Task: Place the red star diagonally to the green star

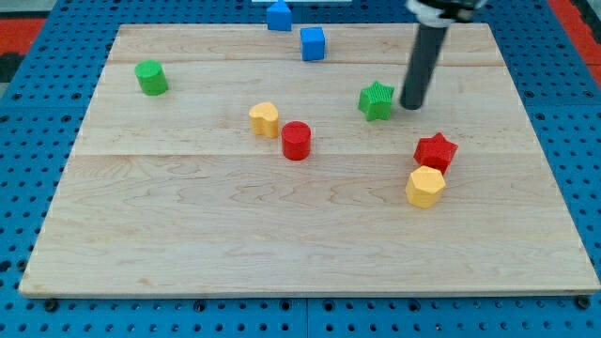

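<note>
We see my tip (412,104) right of centre in the upper frame, a bare rod with no jaws, just right of the green star (376,100), the red star (436,151) lower right of it, touching the yellow hexagonal block (424,187)

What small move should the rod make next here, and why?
Probably my tip should leave the green star, which it sits just right of, and travel toward the view's bottom to the red star. That star lies against the yellow block, so approaching it from the right looks safest.
</note>
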Tool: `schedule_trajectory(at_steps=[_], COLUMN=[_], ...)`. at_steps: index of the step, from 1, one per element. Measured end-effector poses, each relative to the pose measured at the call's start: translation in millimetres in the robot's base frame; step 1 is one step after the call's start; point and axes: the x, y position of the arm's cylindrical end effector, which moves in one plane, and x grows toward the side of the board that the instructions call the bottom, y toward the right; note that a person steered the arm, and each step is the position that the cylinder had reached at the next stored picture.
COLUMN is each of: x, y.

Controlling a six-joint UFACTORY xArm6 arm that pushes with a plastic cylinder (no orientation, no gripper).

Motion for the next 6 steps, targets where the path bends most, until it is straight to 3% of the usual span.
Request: schedule_trajectory(at_steps=[1,2,3,4,6], x=[5.0,5.0,27.9,87.0,94.8], y=[-72.0,-4.1,108.2,122.1,0.3])
